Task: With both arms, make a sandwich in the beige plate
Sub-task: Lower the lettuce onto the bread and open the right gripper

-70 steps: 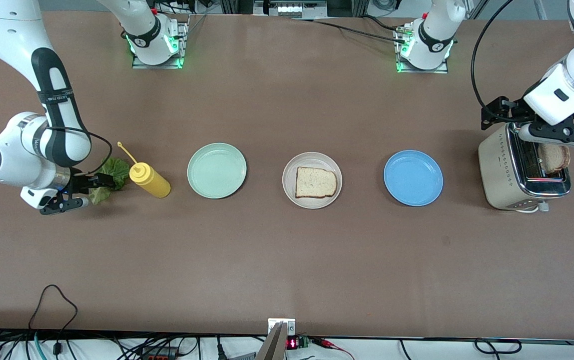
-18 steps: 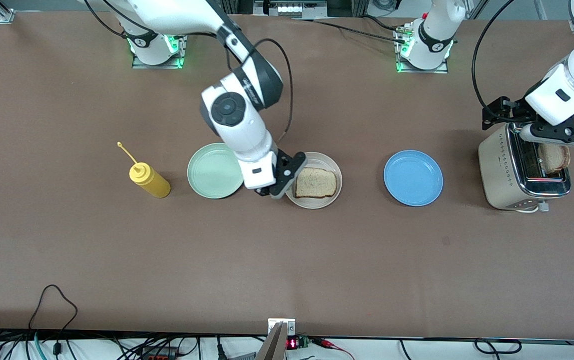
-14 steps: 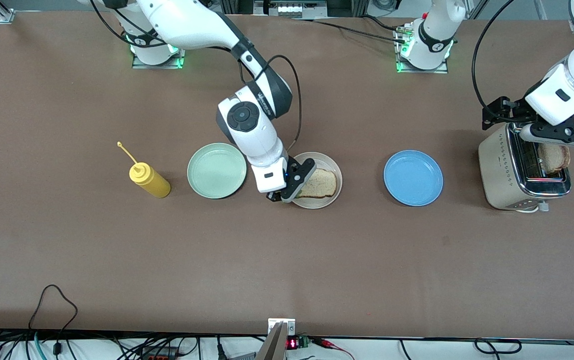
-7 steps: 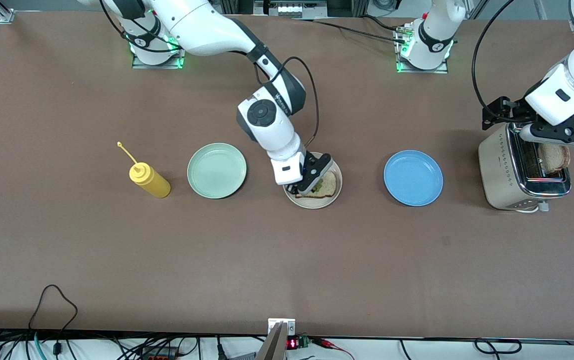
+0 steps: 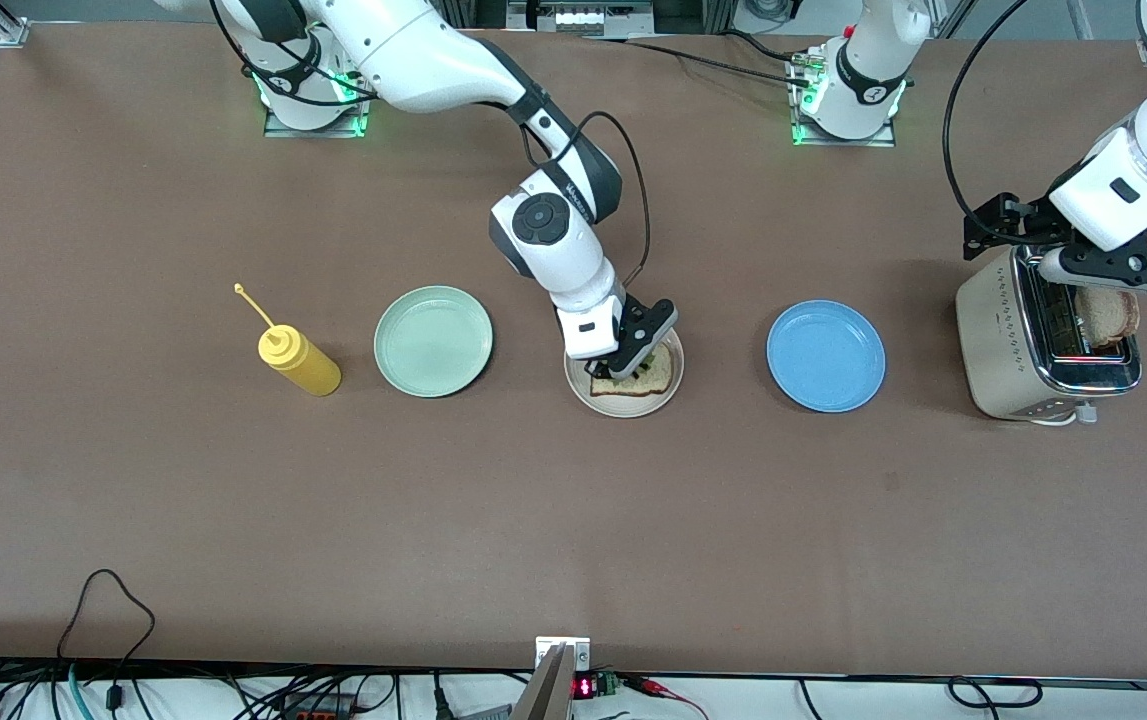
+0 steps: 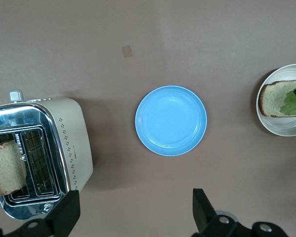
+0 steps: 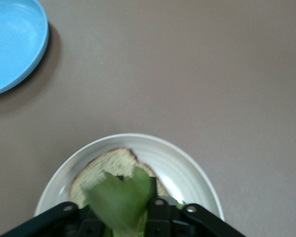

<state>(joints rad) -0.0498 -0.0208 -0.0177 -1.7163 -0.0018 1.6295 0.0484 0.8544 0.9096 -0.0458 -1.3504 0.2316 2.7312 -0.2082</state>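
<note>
Right end effector [image 5: 625, 368]: low over the round beige plate [image 5: 668, 394], fingers close together with the ruffled green lettuce leaf [image 7: 122, 196] between them; it has not let go yet.
Lettuce: held up between the right fingers, over the square pale bread slice [image 5: 657, 377] in that plate.
Left end effector [image 6: 133, 217]: fingers wide apart, holding nothing, above the shiny silver toaster [image 5: 1005, 340].
Toaster: a second bread slice [image 6: 6, 168] stands in its slot.

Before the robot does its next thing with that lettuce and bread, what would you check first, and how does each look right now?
1. Bread slice on beige plate: ok.
2. Lettuce leaf over the bread: ok.
3. Right hand fully let go of the leaf: not yet.
4. Second slice waiting in toaster: ok.
5. Left hand open over the toaster: ok.
6. Blue plate free of food: ok.
</note>
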